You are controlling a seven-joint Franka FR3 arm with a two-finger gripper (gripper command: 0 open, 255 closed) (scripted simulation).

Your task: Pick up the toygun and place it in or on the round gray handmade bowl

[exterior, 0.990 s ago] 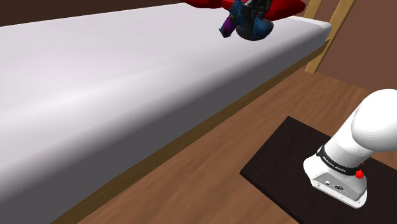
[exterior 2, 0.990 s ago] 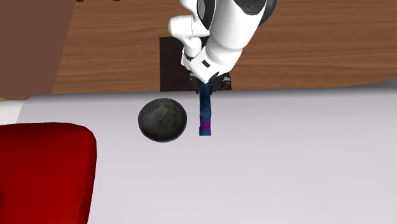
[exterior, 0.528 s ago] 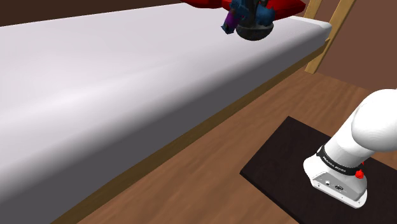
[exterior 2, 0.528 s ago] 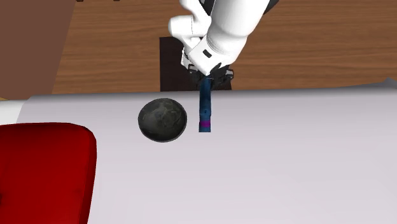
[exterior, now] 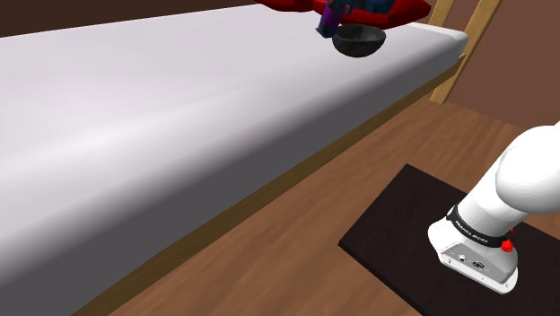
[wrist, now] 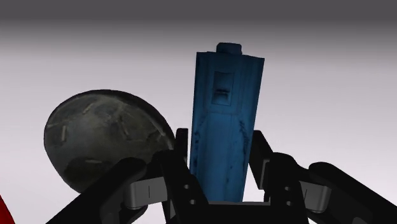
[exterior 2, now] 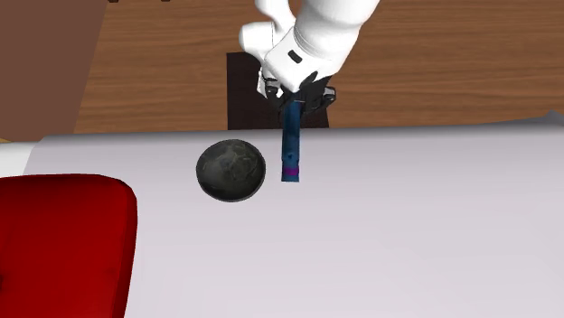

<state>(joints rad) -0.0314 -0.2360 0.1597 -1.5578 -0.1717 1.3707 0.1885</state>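
Black fingers (wrist: 182, 167) of the gripper (wrist: 221, 147) are closed partway, clasping a blue toygun (wrist: 226, 121) by its near end, one finger on each side. The toygun points straight away from the hand, with a purple band near its far tip in the second exterior view (exterior 2: 291, 149). It hangs just beside the bowl (exterior 2: 231, 170), on that view's right, not in it. The bowl (wrist: 105, 140) is round, dark grey and mottled, and sits upright on the white bed (exterior 2: 407, 235). In the shoulder view the toygun's purple tip (exterior: 329, 16) shows above the bowl's rim (exterior: 359, 40). A red pillow (exterior 2: 63, 244) lies near the bowl. The white arm (exterior 2: 316, 36) reaches over the bed's edge from the dark stand (exterior: 395, 233) on the wooden floor (exterior: 296, 260).
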